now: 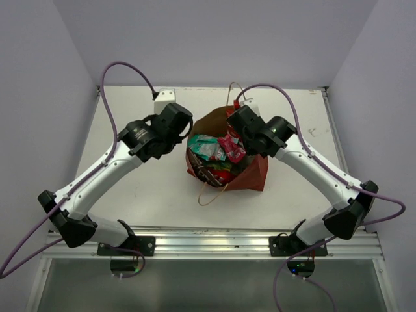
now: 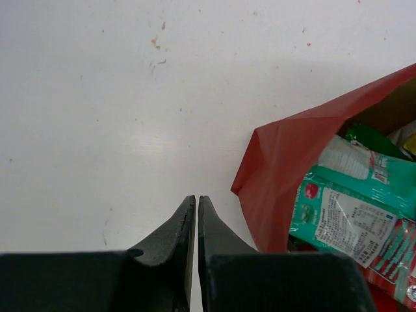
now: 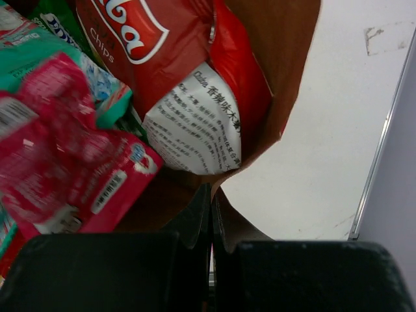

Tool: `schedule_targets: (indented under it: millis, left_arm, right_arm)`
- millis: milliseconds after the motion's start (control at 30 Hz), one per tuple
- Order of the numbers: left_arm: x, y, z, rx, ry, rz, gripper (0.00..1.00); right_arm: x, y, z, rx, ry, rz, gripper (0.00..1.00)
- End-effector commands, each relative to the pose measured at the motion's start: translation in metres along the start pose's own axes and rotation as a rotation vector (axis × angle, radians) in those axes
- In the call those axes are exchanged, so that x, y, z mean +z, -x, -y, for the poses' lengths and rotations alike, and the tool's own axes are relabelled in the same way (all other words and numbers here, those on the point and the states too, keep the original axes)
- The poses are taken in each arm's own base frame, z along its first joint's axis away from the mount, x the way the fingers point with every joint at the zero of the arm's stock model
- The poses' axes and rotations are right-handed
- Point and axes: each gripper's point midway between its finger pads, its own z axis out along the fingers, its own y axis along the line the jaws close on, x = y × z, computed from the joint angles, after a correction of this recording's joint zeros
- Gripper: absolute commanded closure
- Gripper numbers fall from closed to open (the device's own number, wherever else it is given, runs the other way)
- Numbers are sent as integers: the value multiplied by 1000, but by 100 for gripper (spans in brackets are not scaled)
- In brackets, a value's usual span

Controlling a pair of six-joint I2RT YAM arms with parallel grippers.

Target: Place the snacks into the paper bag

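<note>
Noting: snacks [image 1: 214, 151] sit packed inside the open paper bag [image 1: 257, 175] mid-desk [image 2: 97, 97]. Left gripper [image 2: 196, 199] clenched, empty, just beside the bag wall. Right gripper [image 3: 212, 190] clenched at the rim, probably steadying it; paper pinch unconfirmed.

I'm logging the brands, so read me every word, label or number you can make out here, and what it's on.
"Chips": on the red-and-white chip bag, under its logo.
"ba": end of that logo; the start is cut off.
Chip bag's white back panel: Chinese print, too small to quote.
Teal packet: white label, too small.
Pink packet: barcode and print, blurred.
Paper bag: no text visible.
</note>
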Motion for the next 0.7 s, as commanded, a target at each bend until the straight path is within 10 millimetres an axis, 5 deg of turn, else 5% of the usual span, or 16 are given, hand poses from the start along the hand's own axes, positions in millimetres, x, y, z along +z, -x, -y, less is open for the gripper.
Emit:
schedule_targets:
  millis: [0,33,133,433,667]
  left_arm:
    - [2,-19,3,-28,-20,-50,89]
    - [3,-20,6,-25,-34,-52,71]
    - [2,-22,16,-29,-89,-58,53]
    - [-14,-5,32,-85,-205,10,50]
    - [-4,-5,64,-48,-312,13,51]
  right_arm:
    - [-4,19,-12,115,63,96,100]
    - [-2,16,-13,113,62,90,100]
    - [3,12,-17,104,67,77,100]
    - [9,6,-23,92,79,53,100]
    - [12,3,-25,93,80,41,100]
